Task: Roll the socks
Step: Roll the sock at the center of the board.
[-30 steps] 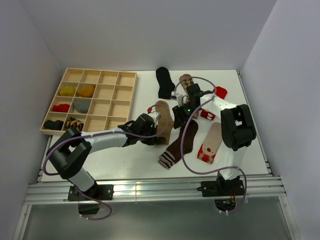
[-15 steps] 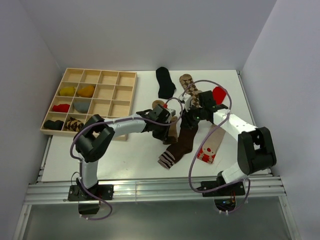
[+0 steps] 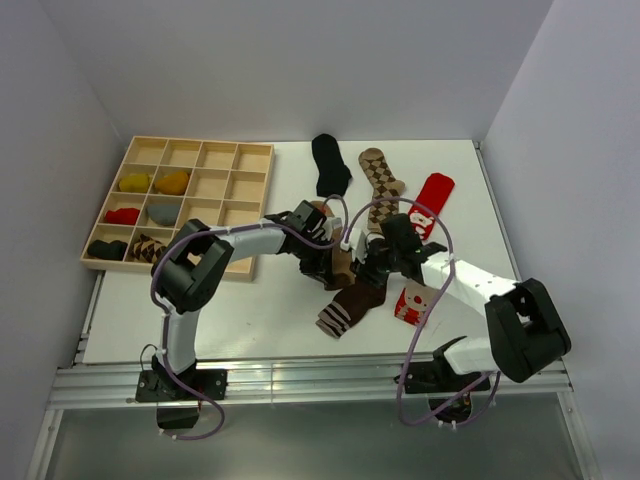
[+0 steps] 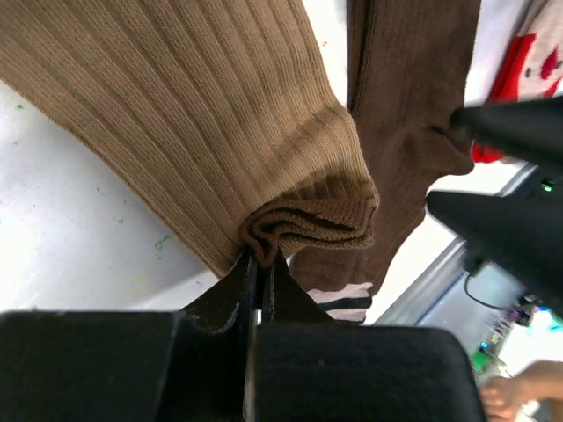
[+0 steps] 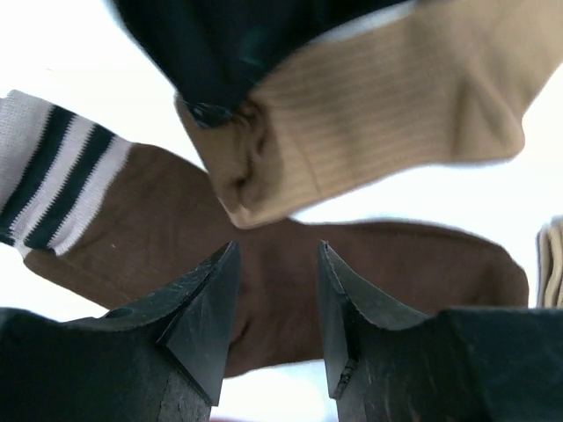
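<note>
Left jaws clamp the bunched end of the tan sock (image 4: 202, 114) mid-counter; right jaws hang apart, empty, over the dark brown sock (image 5: 396, 264). So thin a pinch could slip, letting the fold unravel.

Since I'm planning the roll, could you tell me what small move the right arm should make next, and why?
Probably ease the right gripper left to the bunched end of the tan sock and close there. The left gripper is shut on that fold, while the right jaws stand open above the dark brown sock, holding nothing.
</note>
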`<state>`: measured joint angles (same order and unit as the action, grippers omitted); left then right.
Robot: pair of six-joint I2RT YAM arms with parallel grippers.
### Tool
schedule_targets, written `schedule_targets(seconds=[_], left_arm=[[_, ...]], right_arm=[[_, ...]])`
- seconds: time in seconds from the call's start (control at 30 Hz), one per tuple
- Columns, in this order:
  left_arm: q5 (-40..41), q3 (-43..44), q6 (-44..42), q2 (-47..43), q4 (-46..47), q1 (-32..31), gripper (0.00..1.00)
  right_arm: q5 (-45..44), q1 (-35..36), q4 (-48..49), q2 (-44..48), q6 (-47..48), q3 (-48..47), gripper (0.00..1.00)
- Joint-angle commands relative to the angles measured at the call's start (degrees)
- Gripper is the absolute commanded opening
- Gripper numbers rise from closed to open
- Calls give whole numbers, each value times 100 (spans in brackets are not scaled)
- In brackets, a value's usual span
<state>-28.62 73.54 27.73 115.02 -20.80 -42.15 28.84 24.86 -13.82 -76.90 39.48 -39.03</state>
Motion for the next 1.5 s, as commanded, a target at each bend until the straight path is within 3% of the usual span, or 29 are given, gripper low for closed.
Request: schedule_targets(seconds=[0.0, 0.33, 0.93, 1.2, 1.47], left_arm=[[-381, 126, 5, 257, -109, -4, 0], [-451, 82, 40, 328, -126, 14, 0], [-636, 214, -118, 345, -381, 137, 0], [-601, 275, -144, 398, -460, 251, 4], [-469, 372, -136, 442, -574, 322, 7]], right_arm=[[69, 352, 661, 412, 568, 140, 48], [-449, 1310, 909, 501, 920, 458, 44], [-1284, 1390, 547, -923, 1623, -387, 42], [-1328, 1381, 301, -958, 1834, -343, 55], [-1127, 1284, -357, -976, 2019, -580, 60]])
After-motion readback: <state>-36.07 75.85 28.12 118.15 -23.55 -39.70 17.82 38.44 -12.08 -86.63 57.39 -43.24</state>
